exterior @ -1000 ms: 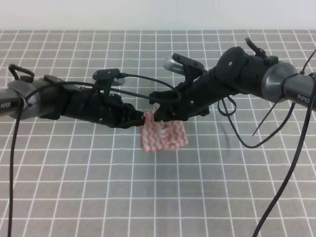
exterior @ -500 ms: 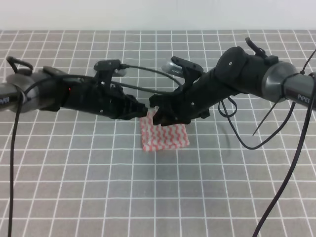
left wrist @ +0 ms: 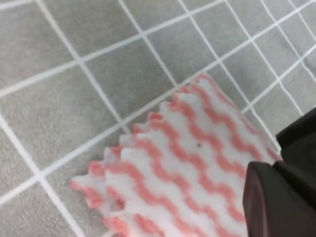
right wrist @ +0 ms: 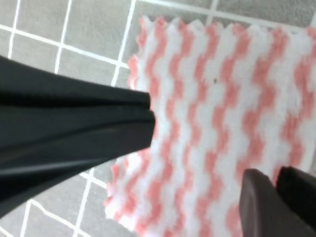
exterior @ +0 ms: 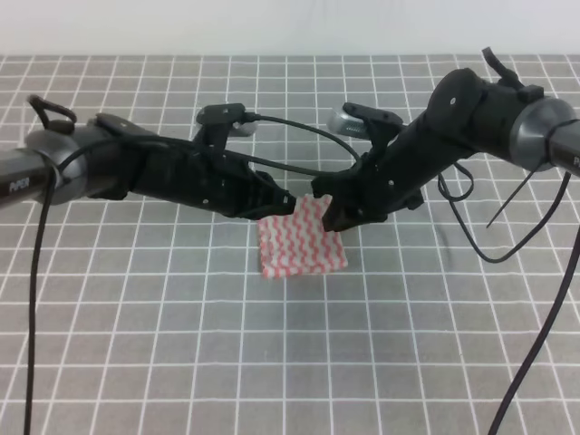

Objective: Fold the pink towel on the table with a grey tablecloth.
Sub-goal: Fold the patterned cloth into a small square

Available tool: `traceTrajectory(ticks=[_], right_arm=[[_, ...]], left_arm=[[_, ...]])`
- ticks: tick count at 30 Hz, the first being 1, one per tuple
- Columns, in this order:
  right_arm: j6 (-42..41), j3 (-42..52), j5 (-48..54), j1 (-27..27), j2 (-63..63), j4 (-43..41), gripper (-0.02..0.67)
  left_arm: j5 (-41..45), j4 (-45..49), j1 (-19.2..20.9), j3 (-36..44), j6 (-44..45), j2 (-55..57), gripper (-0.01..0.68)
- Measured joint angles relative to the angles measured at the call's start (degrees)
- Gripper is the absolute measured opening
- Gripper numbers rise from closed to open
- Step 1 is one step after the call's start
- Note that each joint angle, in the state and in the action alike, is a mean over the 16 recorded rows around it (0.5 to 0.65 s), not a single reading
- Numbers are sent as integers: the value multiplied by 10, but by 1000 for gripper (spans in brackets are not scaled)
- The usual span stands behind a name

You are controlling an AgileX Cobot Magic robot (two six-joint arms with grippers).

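Observation:
The pink towel [exterior: 299, 246] lies small and doubled on the table with a grey tablecloth [exterior: 181, 344], its far edge raised off the cloth. My left gripper [exterior: 288, 203] sits at the far left of that edge, fingers pressed together on the cloth. My right gripper [exterior: 328, 214] pinches the lifted far right corner. In the left wrist view the pink towel [left wrist: 173, 163] shows two stacked pinked edges and runs under my dark fingertips [left wrist: 276, 202]. The right wrist view shows the pink towel [right wrist: 212, 123], my right gripper [right wrist: 275, 192] shut on its edge, and the left gripper [right wrist: 148, 111] crossing in.
Both black arms reach in over the middle of the table, left arm [exterior: 109, 172] and right arm [exterior: 471, 118]. Loose black cables [exterior: 535, 299] hang down at the right. A white wall [exterior: 290, 27] bounds the far edge.
Both grippers have moved to the right and slightly away, taking the towel's raised edge with them. The lifted corner now stands over the towel's right side instead of its left.

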Motion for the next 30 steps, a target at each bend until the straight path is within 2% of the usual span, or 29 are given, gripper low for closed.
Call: traceTrajectory(ticks=[14,30], right_arm=[[50,0,-9,-11,4,-75,5],[52,0,-5,-6,21,-53,4]], left_arm=[[-17,11,-7,0,-6,0,0],[-18,11,-7,0,-7,1,0]])
